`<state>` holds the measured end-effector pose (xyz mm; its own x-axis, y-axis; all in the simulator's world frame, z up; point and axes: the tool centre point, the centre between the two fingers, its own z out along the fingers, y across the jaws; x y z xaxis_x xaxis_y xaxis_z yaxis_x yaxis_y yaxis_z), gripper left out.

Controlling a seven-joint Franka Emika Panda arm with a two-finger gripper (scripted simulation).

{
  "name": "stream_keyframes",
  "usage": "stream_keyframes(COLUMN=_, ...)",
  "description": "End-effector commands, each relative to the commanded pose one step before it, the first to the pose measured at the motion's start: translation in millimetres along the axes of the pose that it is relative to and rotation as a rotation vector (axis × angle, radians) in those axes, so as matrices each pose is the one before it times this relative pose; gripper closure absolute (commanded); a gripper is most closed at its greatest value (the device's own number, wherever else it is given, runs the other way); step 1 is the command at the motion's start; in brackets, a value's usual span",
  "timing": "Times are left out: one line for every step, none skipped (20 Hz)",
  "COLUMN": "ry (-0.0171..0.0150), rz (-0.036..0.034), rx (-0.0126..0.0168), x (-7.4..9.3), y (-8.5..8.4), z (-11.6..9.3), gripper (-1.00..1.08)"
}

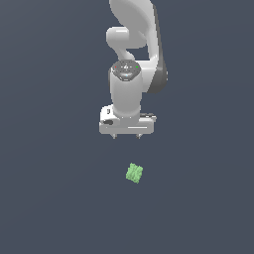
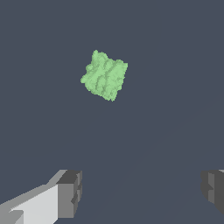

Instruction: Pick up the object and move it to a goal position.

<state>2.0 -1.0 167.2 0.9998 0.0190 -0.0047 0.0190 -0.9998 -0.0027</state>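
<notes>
Hanging from the white arm (image 1: 130,74), pointing straight down over the dark grey floor (image 1: 49,198): the gripper (image 1: 126,136), fingers (image 2: 69,192) spreading wide apart, gripping nothing. Lying on that floor, well apart from the gripper, below it and a little toward the exterior view's right: the object (image 1: 134,173), a light-green lumpy chunk, sitting turned at an angle. Showing in the wrist view too, ahead of the parted fingers, touching neither: the object (image 2: 104,75).

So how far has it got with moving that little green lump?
Nothing looks done: the green chunk lies alone on the surface. The gripper hangs open, apart from it, holding nothing. Grasping, lifting and carrying it all remain; no goal marker shows.
</notes>
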Motion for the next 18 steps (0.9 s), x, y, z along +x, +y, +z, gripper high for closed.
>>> stream_keyframes(ry=-0.00027, rz=-0.00623, rx=-0.00036, x=0.63, y=0.03, z=0.49, gripper=-0.92)
stream_keyframes(ry=-0.00007, rz=-0.00593, rx=-0.0003, x=0.62, y=-0.19, z=0.32, gripper=-0.92)
stream_keyframes(ry=-0.00012, rz=-0.00749, rx=-0.00039, x=0.78, y=-0.25, z=0.39, gripper=-0.92)
stream_keyframes(ry=-0.00016, rz=-0.00902, rx=-0.00047, x=0.93, y=-0.3, z=0.46, gripper=-0.92)
stream_keyframes(ry=-0.00019, rz=-0.01046, rx=-0.00054, x=1.08, y=-0.33, z=0.53, gripper=-0.92)
stream_keyframes(ry=-0.00021, rz=-0.01186, rx=-0.00059, x=1.23, y=-0.37, z=0.61, gripper=-0.92)
stream_keyframes(ry=-0.00021, rz=-0.01332, rx=-0.00064, x=1.39, y=-0.38, z=0.71, gripper=-0.92)
stream_keyframes(ry=-0.00021, rz=-0.01479, rx=-0.00067, x=1.55, y=-0.39, z=0.81, gripper=-0.92)
stream_keyframes(ry=-0.00023, rz=-0.01616, rx=-0.00071, x=1.7, y=-0.4, z=0.9, gripper=-0.92)
stream_keyframes(ry=-0.00026, rz=-0.01764, rx=-0.00075, x=1.85, y=-0.42, z=0.97, gripper=-0.92)
stream_keyframes(ry=-0.0003, rz=-0.01914, rx=-0.00078, x=2.01, y=-0.43, z=1.06, gripper=-0.92)
stream_keyframes(ry=-0.00032, rz=-0.02061, rx=-0.0008, x=2.16, y=-0.41, z=1.15, gripper=-0.92)
stream_keyframes(ry=-0.00033, rz=-0.02211, rx=-0.00081, x=2.32, y=-0.4, z=1.25, gripper=-0.92)
stream_keyframes(ry=-0.00035, rz=-0.02361, rx=-0.00081, x=2.48, y=-0.38, z=1.35, gripper=-0.92)
stream_keyframes(ry=-0.00036, rz=-0.02511, rx=-0.0008, x=2.63, y=-0.34, z=1.45, gripper=-0.92)
stream_keyframes(ry=-0.00037, rz=-0.02662, rx=-0.00078, x=2.78, y=-0.3, z=1.55, gripper=-0.92)
stream_keyframes(ry=-0.00037, rz=-0.02811, rx=-0.00075, x=2.93, y=-0.24, z=1.66, gripper=-0.92)
stream_keyframes(ry=-0.00036, rz=-0.02958, rx=-0.00071, x=3.07, y=-0.17, z=1.76, gripper=-0.92)
